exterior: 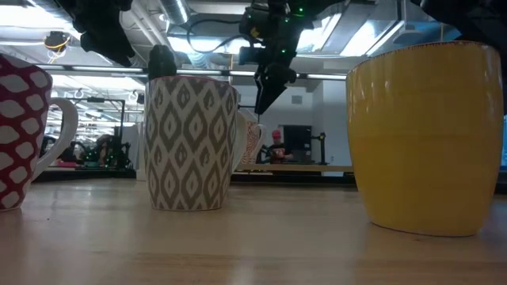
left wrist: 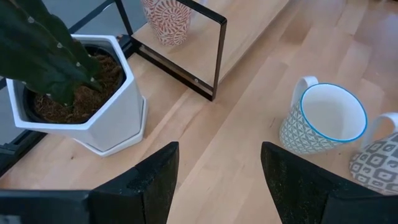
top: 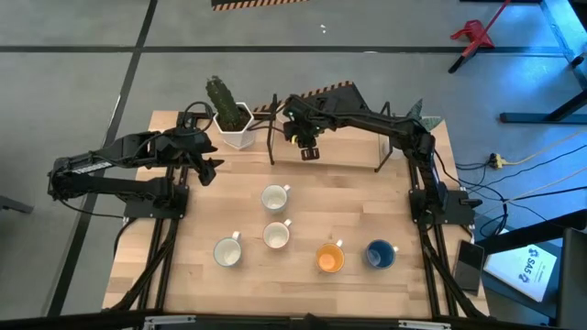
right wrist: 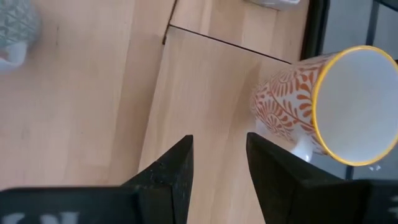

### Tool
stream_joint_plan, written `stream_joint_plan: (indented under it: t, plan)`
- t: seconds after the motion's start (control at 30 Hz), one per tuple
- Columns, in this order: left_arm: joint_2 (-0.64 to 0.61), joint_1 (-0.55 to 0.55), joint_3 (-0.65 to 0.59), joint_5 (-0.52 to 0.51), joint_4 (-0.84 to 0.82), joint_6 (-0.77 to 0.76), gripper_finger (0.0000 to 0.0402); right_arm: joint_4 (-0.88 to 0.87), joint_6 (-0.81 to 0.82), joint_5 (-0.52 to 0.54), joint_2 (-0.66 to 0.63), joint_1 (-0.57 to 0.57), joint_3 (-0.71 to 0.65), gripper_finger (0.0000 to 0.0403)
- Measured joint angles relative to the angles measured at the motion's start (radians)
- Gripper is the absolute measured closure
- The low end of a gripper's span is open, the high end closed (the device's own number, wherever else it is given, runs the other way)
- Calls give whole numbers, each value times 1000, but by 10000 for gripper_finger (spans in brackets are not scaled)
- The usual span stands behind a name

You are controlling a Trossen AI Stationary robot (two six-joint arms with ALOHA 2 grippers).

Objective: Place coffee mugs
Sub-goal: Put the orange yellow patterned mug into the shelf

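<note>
Right hand (top: 310,152) empty above shelf (right wrist: 205,93), jaws parted, beside orange-patterned mug (right wrist: 323,106)

a pale wooden table (top: 303,206) stands on a grey concrete floor (top: 73,82) crossed by dark seams. a red stand (top: 474,35) sits on the floor beyond it. long ceiling lights (exterior: 182,12) glow overhead, and a person (exterior: 276,147) sits far back.
</note>
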Motion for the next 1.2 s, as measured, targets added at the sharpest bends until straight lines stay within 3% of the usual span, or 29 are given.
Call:
stream_joint_plan:
  t: [0.3, 0.57, 0.83, 1.2]
  plan:
    - [0, 0, 0, -10, 0, -2, 179, 4, -3, -6, 0, -14, -8, 265]
    - [0, 0, 0, -16, 0, -2, 179, 2, -2, 67, 1, -27, -87, 265]
    - [0, 0, 0, -20, 0, -2, 179, 31, 0, -29, 1, -27, -98, 265]
    - [0, 0, 0, -34, 0, -2, 179, 134, -3, 69, 1, -38, -98, 265]
